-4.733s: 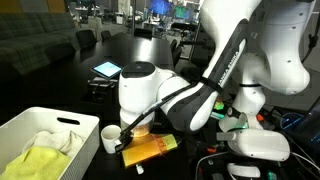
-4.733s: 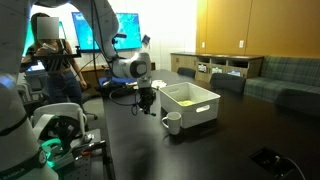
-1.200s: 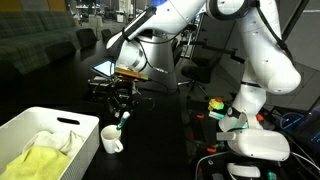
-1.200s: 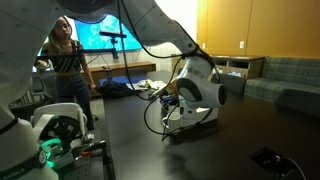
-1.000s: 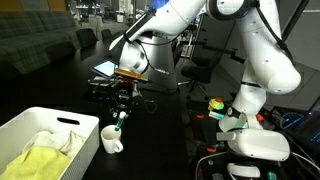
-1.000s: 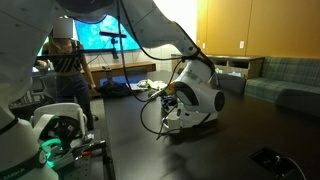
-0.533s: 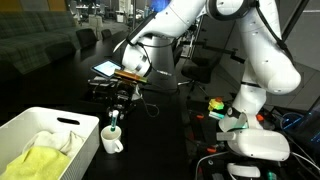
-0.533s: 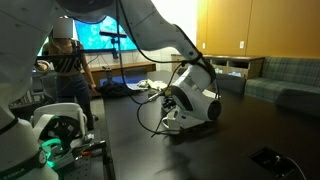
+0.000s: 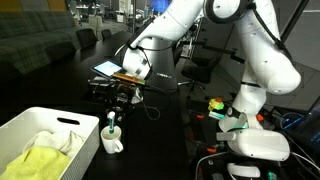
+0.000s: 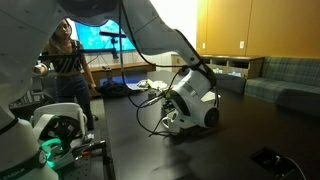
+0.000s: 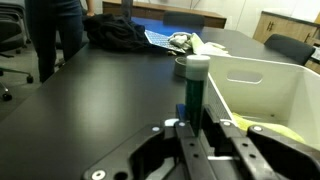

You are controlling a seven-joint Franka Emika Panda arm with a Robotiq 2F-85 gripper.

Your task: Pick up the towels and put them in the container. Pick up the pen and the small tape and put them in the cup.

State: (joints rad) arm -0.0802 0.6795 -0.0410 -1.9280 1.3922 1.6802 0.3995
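Note:
My gripper [image 9: 119, 101] is shut on a green pen [image 9: 112, 123] and holds it upright, its lower end at the mouth of the white cup [image 9: 112, 142]. In the wrist view the jaws [image 11: 194, 132] clamp the green pen [image 11: 195, 92], and the small tape shows just behind it. The white container [image 9: 62, 127] stands beside the cup with a yellow towel [image 9: 35, 160] and a white towel [image 9: 45, 142] in it; it also shows in the wrist view [image 11: 262, 85]. The small tape is in view. In an exterior view the arm [image 10: 192, 98] hides cup and container.
A lit tablet [image 9: 106, 68] and cables lie behind the gripper on the black table. A dark heap of cloth [image 11: 120, 31] lies at the far end. My own arm's base [image 9: 252, 143] stands close by. A person [image 10: 64, 55] stands beyond the table.
My gripper has carried the pen sideways toward the container and up, from beside the cup to right over its mouth. Cup and container have not moved.

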